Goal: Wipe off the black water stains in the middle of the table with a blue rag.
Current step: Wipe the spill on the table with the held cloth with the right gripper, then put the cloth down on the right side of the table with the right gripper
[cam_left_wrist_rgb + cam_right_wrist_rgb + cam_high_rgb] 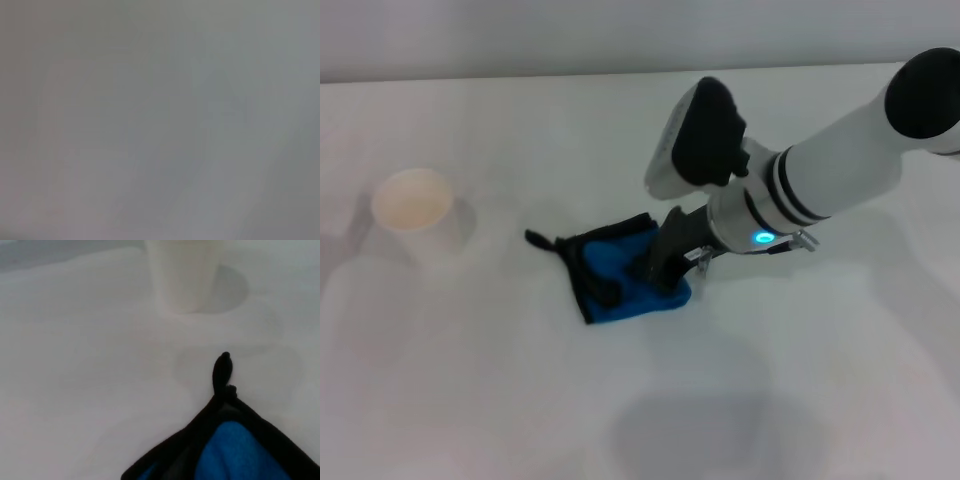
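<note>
The blue rag (615, 262) lies bunched on the white table (470, 390), a little left of the middle, with its black edging and loop (535, 238) pointing left. My right gripper (650, 272) comes down from the right and is shut on the rag, pressing it against the tabletop. The right wrist view shows the rag's blue cloth (235, 450) and its black loop (222, 371) close up. No black water stain shows on any bare part of the table; it is hidden or out of view. My left gripper is not in view; its wrist view shows only a plain grey surface.
A white paper cup (413, 210) stands upright on the left of the table, and it also shows in the right wrist view (182, 275) beyond the rag's loop. The table's far edge runs along the top of the head view.
</note>
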You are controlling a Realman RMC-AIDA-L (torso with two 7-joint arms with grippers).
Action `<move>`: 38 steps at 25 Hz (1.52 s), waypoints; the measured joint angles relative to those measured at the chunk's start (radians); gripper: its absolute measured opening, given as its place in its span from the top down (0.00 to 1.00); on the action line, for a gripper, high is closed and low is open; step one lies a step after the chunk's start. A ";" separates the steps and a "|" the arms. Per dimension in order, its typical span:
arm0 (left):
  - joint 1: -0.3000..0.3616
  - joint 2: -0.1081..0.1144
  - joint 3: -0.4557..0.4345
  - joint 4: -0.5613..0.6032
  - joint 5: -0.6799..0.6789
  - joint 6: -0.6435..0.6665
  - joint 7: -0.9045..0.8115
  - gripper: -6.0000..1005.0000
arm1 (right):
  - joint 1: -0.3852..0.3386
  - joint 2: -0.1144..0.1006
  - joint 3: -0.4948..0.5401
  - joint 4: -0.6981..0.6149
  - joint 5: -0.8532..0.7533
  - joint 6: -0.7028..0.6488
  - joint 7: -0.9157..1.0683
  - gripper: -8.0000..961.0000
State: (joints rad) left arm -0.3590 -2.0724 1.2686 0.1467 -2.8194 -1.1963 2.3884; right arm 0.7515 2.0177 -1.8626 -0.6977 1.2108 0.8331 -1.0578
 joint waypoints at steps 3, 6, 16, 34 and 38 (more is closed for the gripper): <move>0.000 0.000 0.000 0.001 0.000 0.000 0.000 0.11 | -0.004 -0.002 0.045 0.013 -0.036 -0.005 0.001 0.94; 0.000 0.000 0.000 0.002 0.000 0.000 0.000 0.11 | -0.018 -0.003 0.114 0.023 -0.085 -0.002 0.002 0.94; -0.001 0.000 0.000 -0.001 0.000 0.000 0.000 0.11 | -0.056 -0.010 0.317 0.024 -0.243 0.072 0.006 0.94; -0.005 0.000 0.000 0.001 0.000 0.002 0.001 0.11 | -0.072 -0.015 0.546 0.010 -0.476 0.147 0.059 0.93; -0.006 0.000 0.000 0.002 0.000 0.002 0.002 0.11 | -0.072 -0.019 0.548 0.009 -0.487 0.150 0.061 0.92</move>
State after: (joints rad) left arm -0.3649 -2.0724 1.2686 0.1488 -2.8195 -1.1948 2.3899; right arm 0.6791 1.9986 -1.3148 -0.6889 0.7239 0.9835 -0.9972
